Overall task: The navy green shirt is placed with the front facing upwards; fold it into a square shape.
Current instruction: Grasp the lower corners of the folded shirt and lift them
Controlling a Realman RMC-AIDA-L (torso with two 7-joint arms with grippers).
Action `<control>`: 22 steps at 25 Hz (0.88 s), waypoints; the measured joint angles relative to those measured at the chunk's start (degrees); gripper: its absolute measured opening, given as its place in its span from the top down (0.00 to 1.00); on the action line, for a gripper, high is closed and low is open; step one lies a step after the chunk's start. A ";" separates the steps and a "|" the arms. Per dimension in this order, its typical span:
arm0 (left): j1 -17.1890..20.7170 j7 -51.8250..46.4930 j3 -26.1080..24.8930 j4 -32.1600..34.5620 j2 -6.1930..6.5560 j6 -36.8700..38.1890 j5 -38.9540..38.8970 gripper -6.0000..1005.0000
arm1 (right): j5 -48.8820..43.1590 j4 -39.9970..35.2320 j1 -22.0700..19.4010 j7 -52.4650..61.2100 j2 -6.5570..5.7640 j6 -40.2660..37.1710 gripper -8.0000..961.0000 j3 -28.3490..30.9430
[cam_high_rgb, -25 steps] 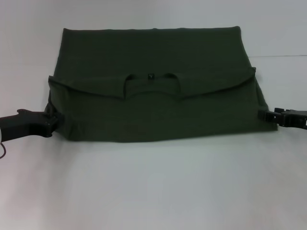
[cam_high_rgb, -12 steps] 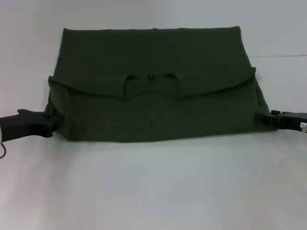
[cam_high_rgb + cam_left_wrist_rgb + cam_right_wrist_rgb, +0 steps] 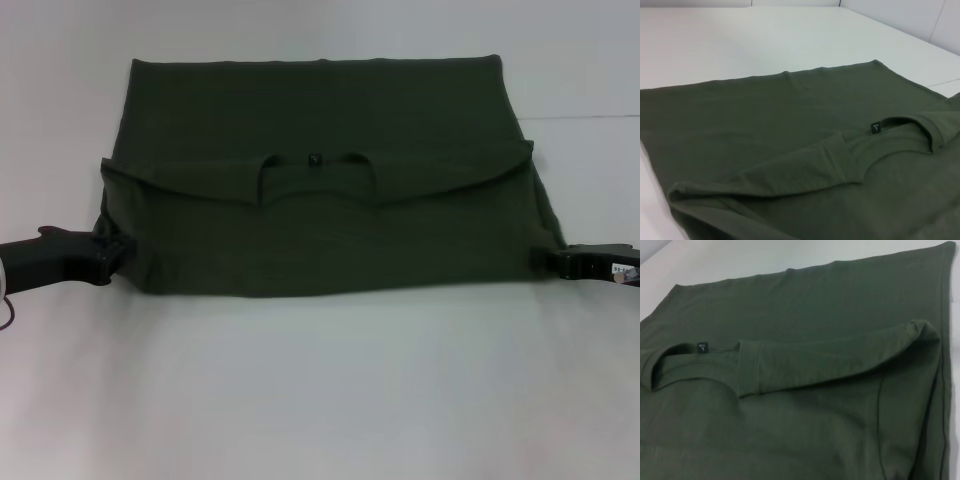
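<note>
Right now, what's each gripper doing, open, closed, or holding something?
Left gripper: at the navy green shirt's left edge; grip cannot be told.
Right gripper: at the shirt's right edge; cannot be told.

A: How many shirts lie on the table [image 3: 320, 400]?
B: There is one navy green shirt [image 3: 320, 230], and one table under it.
A: And how many labels does it show?
B: One small label [image 3: 314, 157], inside its one round collar [image 3: 318, 175].
A: How many grippers does the head view show?
B: Two: one left gripper [image 3: 118, 248] and one right gripper [image 3: 545, 256].
</note>
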 joint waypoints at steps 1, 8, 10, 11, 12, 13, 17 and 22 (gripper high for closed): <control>0.00 0.00 0.00 0.04 0.00 0.03 0.00 0.96 | -0.01 -0.08 -0.01 0.00 0.00 0.00 0.67 0.00; 0.05 0.05 0.03 0.51 -0.16 0.19 0.00 0.96 | -0.04 -0.77 -0.26 -0.18 0.08 -0.06 0.82 0.20; 0.06 0.25 0.00 0.52 -0.17 0.23 0.00 0.96 | -0.03 -1.21 -0.49 -0.38 0.09 -0.27 0.87 0.31; 0.09 0.58 -0.05 0.52 -0.17 0.32 0.00 0.96 | 0.02 -1.71 -0.77 -0.49 0.13 -0.44 0.89 0.37; 0.15 1.17 -0.09 0.52 -0.17 0.47 -0.16 0.96 | 0.16 -2.17 -1.06 -0.55 0.19 -0.63 0.91 0.39; 0.27 1.81 -0.10 0.52 -0.17 0.63 -0.36 0.96 | 0.38 -2.78 -1.53 -0.67 0.29 -0.86 0.93 0.41; 0.99 4.52 -0.13 0.66 -0.17 2.34 -1.19 0.96 | 2.66 -4.68 -4.16 -2.87 0.56 -3.76 0.93 0.51; 2.42 7.49 -0.20 0.98 -0.17 5.04 -0.91 0.96 | 9.49 -5.94 -9.23 -9.66 0.67 -10.28 0.93 0.57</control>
